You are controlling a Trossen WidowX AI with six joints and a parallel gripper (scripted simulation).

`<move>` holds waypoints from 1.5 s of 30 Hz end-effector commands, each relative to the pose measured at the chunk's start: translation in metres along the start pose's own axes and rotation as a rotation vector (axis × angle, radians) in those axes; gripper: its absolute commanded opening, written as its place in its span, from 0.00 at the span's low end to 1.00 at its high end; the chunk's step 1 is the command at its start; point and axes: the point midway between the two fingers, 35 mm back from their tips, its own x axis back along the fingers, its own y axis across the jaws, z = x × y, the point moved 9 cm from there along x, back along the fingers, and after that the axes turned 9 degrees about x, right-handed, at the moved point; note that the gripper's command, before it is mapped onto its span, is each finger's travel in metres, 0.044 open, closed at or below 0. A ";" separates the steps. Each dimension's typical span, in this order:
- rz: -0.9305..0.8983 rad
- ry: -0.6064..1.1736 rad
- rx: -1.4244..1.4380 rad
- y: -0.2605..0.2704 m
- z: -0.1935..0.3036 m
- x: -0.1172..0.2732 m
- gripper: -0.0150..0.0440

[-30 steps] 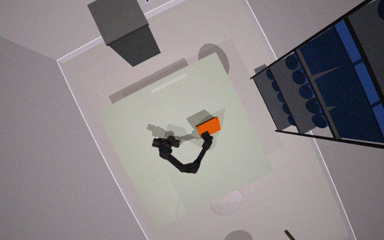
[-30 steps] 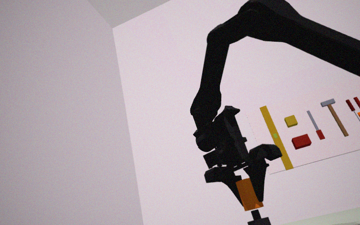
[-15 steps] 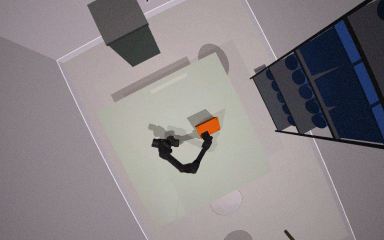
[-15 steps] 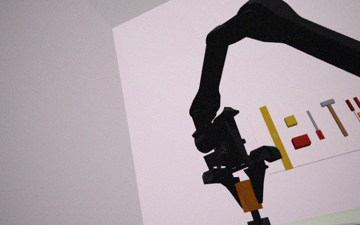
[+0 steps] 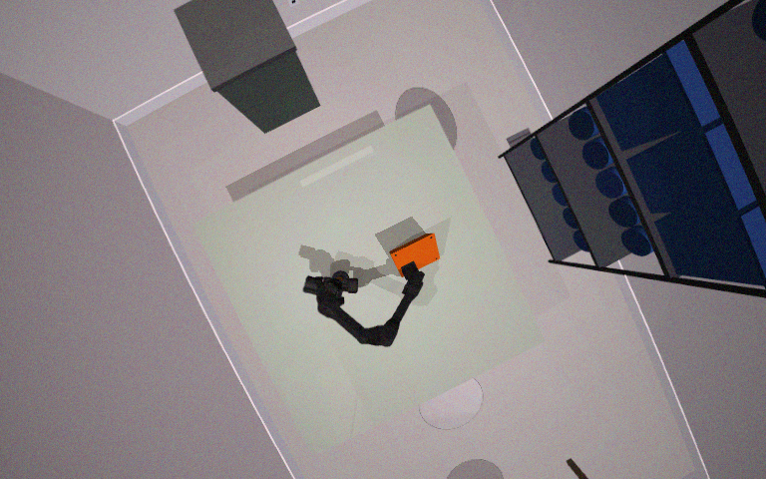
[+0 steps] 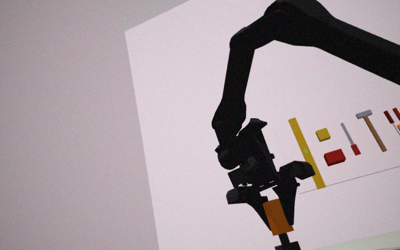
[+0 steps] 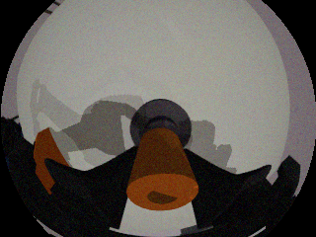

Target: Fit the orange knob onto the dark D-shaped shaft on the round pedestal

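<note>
The orange knob (image 6: 277,216) (image 7: 160,158) is held between the fingers of my gripper (image 6: 279,222) (image 7: 160,152), which is shut on its sides. The dark shaft (image 6: 284,239) shows below the knob's lower end in the exterior view, with its top at or inside the knob. How far it reaches inside is hidden. The round dark pedestal (image 6: 288,246) (image 7: 139,120) is below, with a visible gap between it and the knob. The knob and shaft look roughly in line. A dark flat-sided recess shows in the knob's near end in the wrist view. The shaft's flat side is hidden.
The arm's base stands by an orange plate (image 5: 419,252) (image 7: 45,158) on the pale table (image 5: 474,315). A wall behind the arm carries a yellow level (image 6: 305,150), a hammer (image 6: 374,132) and a red block (image 6: 334,157). A shelf rack with blue bins is off the table's right side.
</note>
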 end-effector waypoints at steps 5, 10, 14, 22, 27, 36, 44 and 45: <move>0.002 0.003 0.093 -0.001 0.000 0.004 0.25; 0.002 0.003 0.216 -0.004 0.000 0.002 0.25; 0.002 0.003 0.216 -0.004 -0.001 -0.001 0.25; 0.002 0.003 0.216 -0.003 -0.001 -0.001 0.25; 0.002 0.003 0.216 -0.002 0.000 -0.001 0.25; 0.002 0.003 0.216 0.000 0.000 0.000 0.25; 0.002 0.003 0.271 0.000 0.000 0.004 0.25; 0.002 0.003 0.303 -0.001 0.000 0.004 0.25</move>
